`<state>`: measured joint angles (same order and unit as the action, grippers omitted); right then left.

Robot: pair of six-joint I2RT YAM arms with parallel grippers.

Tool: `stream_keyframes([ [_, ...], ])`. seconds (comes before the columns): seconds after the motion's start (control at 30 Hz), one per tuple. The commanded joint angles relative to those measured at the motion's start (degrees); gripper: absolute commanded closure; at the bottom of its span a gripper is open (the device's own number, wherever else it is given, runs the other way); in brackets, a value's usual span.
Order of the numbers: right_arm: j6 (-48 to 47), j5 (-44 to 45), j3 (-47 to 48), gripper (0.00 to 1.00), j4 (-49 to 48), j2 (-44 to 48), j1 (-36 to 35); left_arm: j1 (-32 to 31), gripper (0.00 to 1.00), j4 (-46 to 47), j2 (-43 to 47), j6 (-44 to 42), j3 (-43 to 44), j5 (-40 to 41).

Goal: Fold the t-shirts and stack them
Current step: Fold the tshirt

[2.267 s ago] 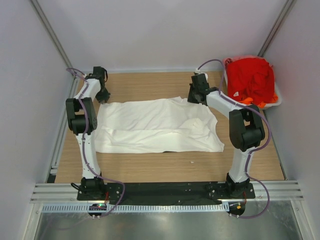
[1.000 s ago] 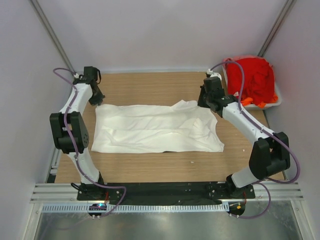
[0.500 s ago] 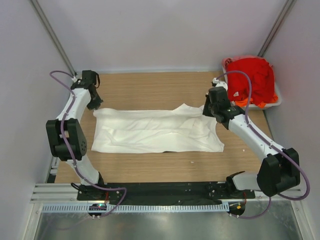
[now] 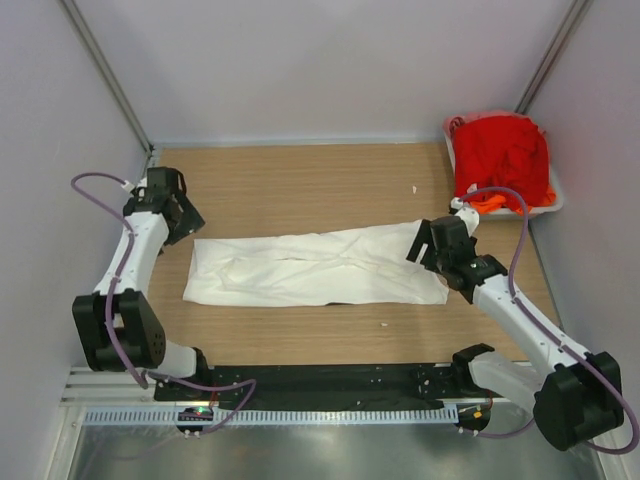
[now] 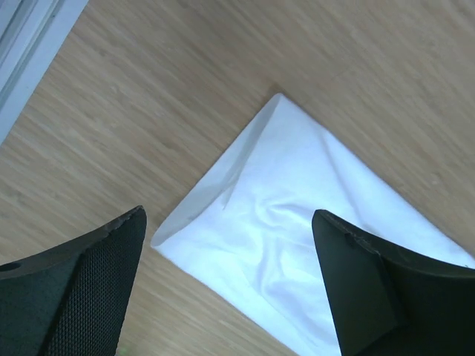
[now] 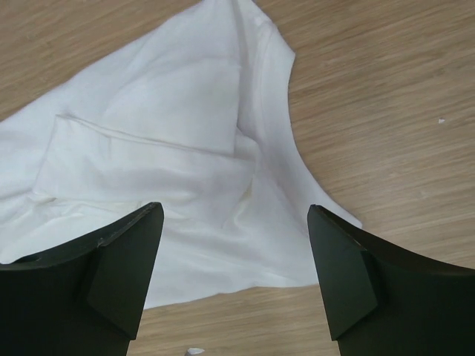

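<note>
White t-shirt (image 4: pixel 315 268) lies as a long, narrow band across the middle of the top frame, flat on the tabletop (image 4: pixel 300 180), its right end ragged, with one corner poking toward lower right. Red and orange t-shirts (image 4: pixel 505 150) are heaped in the tub (image 4: pixel 553 203) at upper right, not yet folded. Left pincer (image 5: pixel 228 212) is released, fingers spread wide above the band's left corner with nothing between them. Right pincer (image 6: pixel 235 206) is likewise released, over the right end, where a sleeve fold and curved hem show. Main risk, as you should judge it: the layers are only lying loose, so a shallow pinch may take the top layer alone and peel the fold open. The uneven right end would probably skew any crosswise fold and leave a lopsided packet. Watch the creases at centre left; they could drag into a bunched seam if pulled. Room: bare board lies between the back wall and the shirt, with a narrower strip below the shirt before the arm bases. The left arm sits close to the left wall (image 4: pixel 60 150), so you have little outward swing there; the right arm's cable loops near the tub rim and might snag
</note>
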<state>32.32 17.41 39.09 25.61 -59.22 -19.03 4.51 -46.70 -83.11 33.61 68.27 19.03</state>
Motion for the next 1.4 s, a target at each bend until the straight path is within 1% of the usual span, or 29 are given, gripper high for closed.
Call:
stream_keyframes([
  [0.0,2.4,1.32,0.64,0.15,-1.43,3.58,-1.09,-0.47,0.07,7.74,3.31,2.6,-1.99,-5.74],
  [0.1,3.8,-0.62,-0.42,0.16,-3.37,2.98,-3.03,-3.36,0.09,10.57,1.73,2.87,-4.11,-6.55],
  [0.13,4.42,-1.06,-0.77,0.15,-4.24,2.01,-4.86,-5.98,0.1,11.88,0.77,3.13,-4.72,-6.28],
  [0.23,7.05,-1.41,-0.77,0.16,-6.61,-3.6,-8.47,-9.94,0.11,12.86,-4.5,3.66,-5.16,-5.49],
  [0.27,7.76,-1.67,-0.68,0.16,-7.32,-7.27,-9.01,-10.75,0.11,13.21,-7.04,3.83,-5.51,-5.4],
  [0.33,8.9,-2.38,0.37,0.16,-8.9,-11.07,-9.71,-12.59,0.12,14.44,-8.9,3.66,-6.48,-5.75],
  [0.4,9.08,-2.29,1.6,0.16,-9.78,-17.13,-9.8,-13.82,0.12,15.31,-10.31,3.4,-7.79,-6.37],
  [0.6,6.01,-0.01,11.96,0.16,-9.62,-33.04,-9.71,-16.63,0.15,15.06,-11.37,2.34,-10.43,-12.52],
  [0.63,4.53,0.52,15.54,0.15,-9.26,-37.24,-9.54,-17.25,0.16,14.71,-11.2,2.6,-10.87,-12.7],
  [0.7,3.29,1.05,19.6,0.15,-7.77,-41.92,-8.41,-19.44,0.16,14.27,-10.24,2.69,-13.15,-13.92],
  [0.73,2.15,0.79,23.62,0.15,-7.59,-46.2,-7.87,-19.89,0.16,13.92,-9.97,3.04,-14.12,-14.1],
  [0.8,0.83,0.43,28.12,0.16,-5.93,-49.83,-6.99,-21.12,0.17,14.44,-9.27,5.05,-17.62,-16.02],
  [0.83,0.3,0.61,33.02,0.16,-5.22,-53.77,-6.29,-21.99,0.18,14.53,-8.65,5.59,-18.86,-16.47],
  [0.87,-0.84,0.61,35.76,0.16,-4.52,-55.46,-6.03,-23.22,0.18,14.62,-8.21,6.2,-19.92,-16.56],
  [0.9,-1.37,0.52,38.49,0.16,-3.21,-57.56,-5.76,-26.11,0.18,15.23,-7.86,7.86,-22.28,-17.09],
  [0.93,-1.9,-0.44,44.43,0.16,-2.67,-59.24,-5.5,-27.87,0.18,15.67,-6.81,8.84,-23.52,-17.27],
  [0.97,-2.51,-0.88,47.71,0.16,-2.14,-63.43,-5.5,-29.81,0.18,16.28,-6.28,10.06,-24.84,-17.62],
  [1.0,-4.26,-2.19,51.22,0.16,-1.18,-65.74,-5.41,-33.65,0.18,18.03,-5.84,11.29,-27.38,-18.14],
  [1.03,-5.24,-5.25,58.83,0.16,-0.48,-67.93,-5.49,-35.61,0.18,19.09,-5.31,14.53,-28.71,-20.58],
  [1.07,-6.12,-7.72,62.65,0.17,-0.12,-70.65,-5.5,-37.71,0.18,20.4,-4.35,16.47,-30.11,-21.22],
  [1.1,-7.95,-10.35,66.43,0.17,-0.2,-75.38,-5.5,-42.7,0.18,23.46,-3.91,18.49,-32.21,-21.57],
  [1.13,-8.67,-12.47,74.21,0.17,0.4,-78.3,-5.58,-45.53,0.18,25.06,-3.81,23.3,-32.84,-22.27],
  [1.17,-8.93,-15.79,78.55,0.17,1.28,-81.02,-5.58,-48.26,0.18,26.56,-4.51,25.26,-33.02,-22.54],
  [1.2,-9.28,-16.61,86.86,0.17,2.77,-86.53,-5.5,-53.5,0.18,28.48,-5.39,27.37,-31.81,-22.72],
  [1.23,-9.55,-19.75,91.03,0.17,3.74,-89.02,-5.58,-55.82,0.17,29.2,-6.44,29.04,-30.66,-22.89],
  [1.27,-9.55,-22.74,94.55,0.17,4.01,-91.14,-5.58,-58.02,0.17,30.16,-7.93,31.76,-29.43,-23.76],
  [1.3,-9.46,-24.77,97.2,0.16,3.14,-93.25,-5.58,-62.39,0.16,31.48,-10.47,32.83,-26.29,-24.03],
  [1.33,-9.2,-26.1,100.27,0.16,2.09,-95.44,-5.58,-64.43,0.16,31.93,-12.06,33.8,-24.43,-24.47],
  [1.37,-8.94,-28.11,100.65,0.15,0.78,-95.99,-5.58,-66.54,0.16,32.54,-13.29,35.11,-22.59,-25.0],
])
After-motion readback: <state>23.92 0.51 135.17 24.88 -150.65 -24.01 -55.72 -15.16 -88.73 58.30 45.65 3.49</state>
